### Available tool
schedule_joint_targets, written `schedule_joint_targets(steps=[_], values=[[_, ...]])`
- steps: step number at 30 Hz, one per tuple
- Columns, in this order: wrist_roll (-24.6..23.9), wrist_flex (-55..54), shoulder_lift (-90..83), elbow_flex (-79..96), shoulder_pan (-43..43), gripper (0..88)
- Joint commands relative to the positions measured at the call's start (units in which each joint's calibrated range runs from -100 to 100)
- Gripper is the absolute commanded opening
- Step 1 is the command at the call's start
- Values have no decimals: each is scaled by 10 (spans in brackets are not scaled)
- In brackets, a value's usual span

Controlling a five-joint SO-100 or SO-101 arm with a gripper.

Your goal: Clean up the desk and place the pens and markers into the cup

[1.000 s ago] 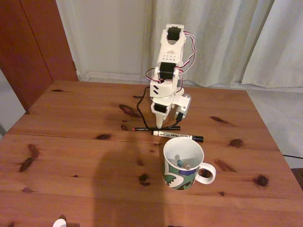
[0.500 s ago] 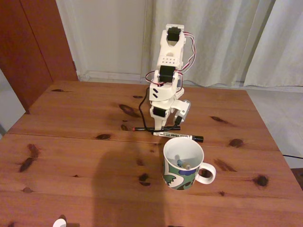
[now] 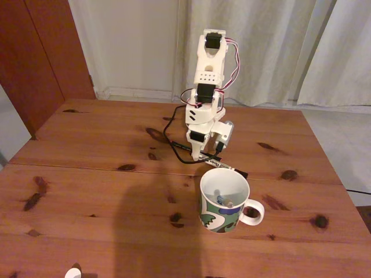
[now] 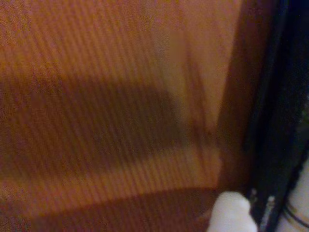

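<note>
White cup at near right holds only small bits at the bottom; gripper just beyond it is part open over a black pen on the desk; a white marker remains

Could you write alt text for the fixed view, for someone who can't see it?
A white robot arm's gripper is part open over a thin black pen on a wooden desk, behind a patterned white cup. A white marker lies beside the cup.

The white-barrelled marker carries black print, too small to read.
</note>
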Motion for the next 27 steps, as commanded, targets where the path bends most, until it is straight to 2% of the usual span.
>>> schedule_joint_targets(steps=[1,5,10,27], values=[[2,4,-24,-1,-1,166],[2,4,-24,-4,1,144],[2,4,-24,-5,5,0],[2,4,-32,-8,6,10]])
